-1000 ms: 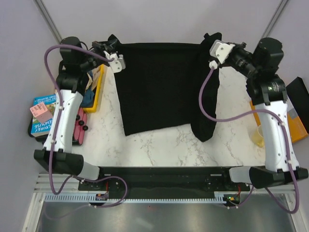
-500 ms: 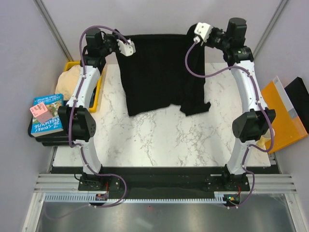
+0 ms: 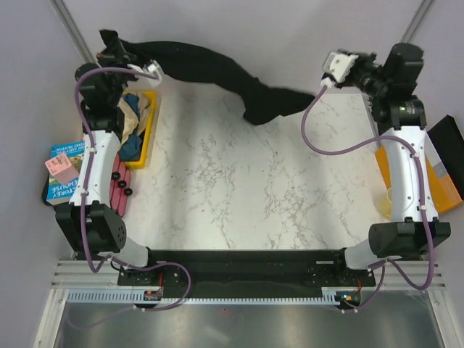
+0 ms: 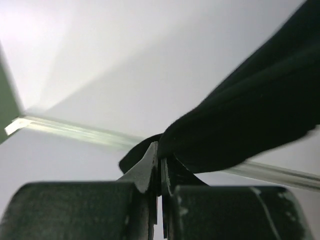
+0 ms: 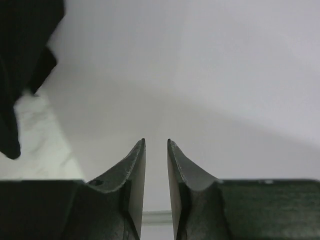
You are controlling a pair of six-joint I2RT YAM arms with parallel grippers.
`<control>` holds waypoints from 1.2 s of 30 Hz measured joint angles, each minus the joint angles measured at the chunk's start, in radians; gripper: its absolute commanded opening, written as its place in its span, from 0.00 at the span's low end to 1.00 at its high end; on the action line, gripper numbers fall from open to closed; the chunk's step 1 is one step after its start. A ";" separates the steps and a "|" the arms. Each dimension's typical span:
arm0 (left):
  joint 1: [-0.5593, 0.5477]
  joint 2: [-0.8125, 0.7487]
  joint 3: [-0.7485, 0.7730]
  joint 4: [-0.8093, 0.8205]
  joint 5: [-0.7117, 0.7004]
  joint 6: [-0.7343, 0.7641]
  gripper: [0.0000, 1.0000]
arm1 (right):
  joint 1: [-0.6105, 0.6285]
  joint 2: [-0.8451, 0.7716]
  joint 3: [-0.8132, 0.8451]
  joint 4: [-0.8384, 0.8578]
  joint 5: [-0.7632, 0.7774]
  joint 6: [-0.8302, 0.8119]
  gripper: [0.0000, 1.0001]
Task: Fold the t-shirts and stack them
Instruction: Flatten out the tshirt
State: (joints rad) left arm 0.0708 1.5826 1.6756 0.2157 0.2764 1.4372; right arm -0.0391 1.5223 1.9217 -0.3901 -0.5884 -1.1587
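cloth first: the black t-shirt [image 3: 217,67] hangs stretched like a rope along the far edge of the bench [image 3: 239,188], its long axis running left to right. its bunched free end points toward the right arm and sags by the bench's back edge. it is plain, matte and solid black, twisted into folds, with no print or label that i can see.

the left pincer [image 3: 152,70] is pressed together on one end of the shirt, raised at the far left corner; in the left wrist view the cloth [image 4: 250,115] leaves the closed tips [image 4: 159,150] and runs up to the right.

the right pincer [image 3: 328,72] is slightly spread with nothing between its tips [image 5: 156,145], apart from the shirt, whose dark edge [image 5: 20,50] shows at the left of its view.

a beige t-shirt [image 3: 130,119] and a blue t-shirt [image 3: 133,148] lie crumpled in the yellow bin [image 3: 150,130] on the left. beside it a book [image 3: 61,174] shows part of a title, "storey" and "house"; the rest is hidden.
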 measured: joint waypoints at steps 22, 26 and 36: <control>-0.052 -0.164 -0.474 -0.677 0.251 0.254 0.02 | 0.187 0.091 -0.452 -0.500 -0.024 -0.137 0.60; -0.081 -0.154 -0.464 -0.682 0.245 0.253 0.02 | 0.318 0.151 -0.457 -0.512 -0.016 -0.110 0.57; -0.103 -0.149 -0.462 -0.694 0.223 0.242 0.02 | 0.419 0.378 -0.459 -0.516 0.125 -0.103 0.56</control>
State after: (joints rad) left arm -0.0322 1.4338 1.2140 -0.4786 0.4992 1.6794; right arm 0.3798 1.9007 1.4631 -0.9062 -0.4637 -1.2613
